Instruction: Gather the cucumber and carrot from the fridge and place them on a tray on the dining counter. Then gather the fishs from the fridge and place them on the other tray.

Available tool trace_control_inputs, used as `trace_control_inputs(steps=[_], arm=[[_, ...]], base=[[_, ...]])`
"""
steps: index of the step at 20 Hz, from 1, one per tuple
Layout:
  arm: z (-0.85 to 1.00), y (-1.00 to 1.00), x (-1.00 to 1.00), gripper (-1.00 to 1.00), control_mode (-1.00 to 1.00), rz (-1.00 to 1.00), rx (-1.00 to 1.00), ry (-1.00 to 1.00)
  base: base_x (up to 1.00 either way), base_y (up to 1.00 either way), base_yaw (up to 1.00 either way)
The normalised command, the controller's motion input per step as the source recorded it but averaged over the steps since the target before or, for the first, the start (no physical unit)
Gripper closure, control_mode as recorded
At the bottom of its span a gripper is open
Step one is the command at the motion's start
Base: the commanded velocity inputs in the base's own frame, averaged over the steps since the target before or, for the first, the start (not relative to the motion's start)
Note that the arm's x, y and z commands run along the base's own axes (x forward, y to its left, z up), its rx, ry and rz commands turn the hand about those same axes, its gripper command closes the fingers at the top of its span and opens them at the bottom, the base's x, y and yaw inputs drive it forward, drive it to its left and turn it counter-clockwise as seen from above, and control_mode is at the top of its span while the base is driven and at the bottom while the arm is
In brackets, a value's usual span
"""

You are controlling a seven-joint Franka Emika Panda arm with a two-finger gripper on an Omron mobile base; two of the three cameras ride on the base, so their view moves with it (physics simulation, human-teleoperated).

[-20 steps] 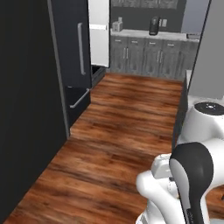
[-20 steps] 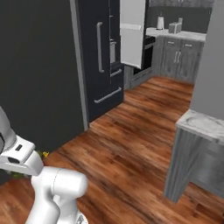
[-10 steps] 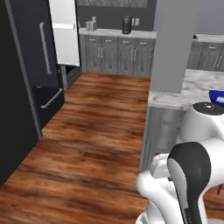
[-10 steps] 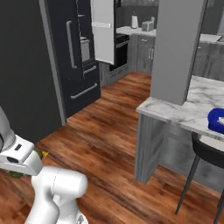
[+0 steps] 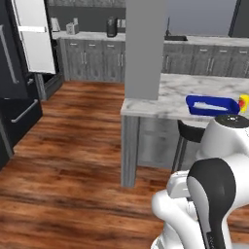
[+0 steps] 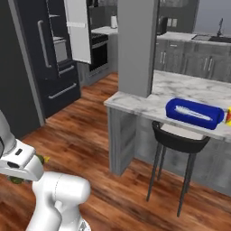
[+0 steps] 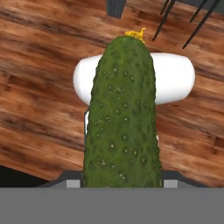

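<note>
The cucumber, dark green and bumpy with a yellow tip, stands up the middle of the hand view. In the right base view my gripper hangs low at the left over the wood floor, shut on the cucumber, whose green ends poke out on both sides. The dining counter is white veined marble. On it lies the deep-blue tray with a pale streak inside. The black fridge stands at the left with its light inner door swung open. The carrot and fishs are out of view.
A square grey pillar rises from the counter's near corner. A dark stool stands under the counter. A yellow-and-red thing shows beside the tray. Grey kitchen cabinets line the back wall. Wood floor lies between fridge and counter.
The whole picture has shifted: the camera has swung right, so the fridge slid to the left and the dining counter with the blue tray came into view. The grip on the cucumber is unchanged.
</note>
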Motion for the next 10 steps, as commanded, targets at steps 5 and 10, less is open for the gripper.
trace_control_inputs(steps=[5,10], arm=[[0.0,0.0,0.0,1.0,1.0,0.0,0.0,0.0],[0.0,0.0,0.0,1.0,1.0,0.0,0.0,0.0]], base=[[-0.25,-0.69,-0.21],[-0.07,-0.72,-0.23]])
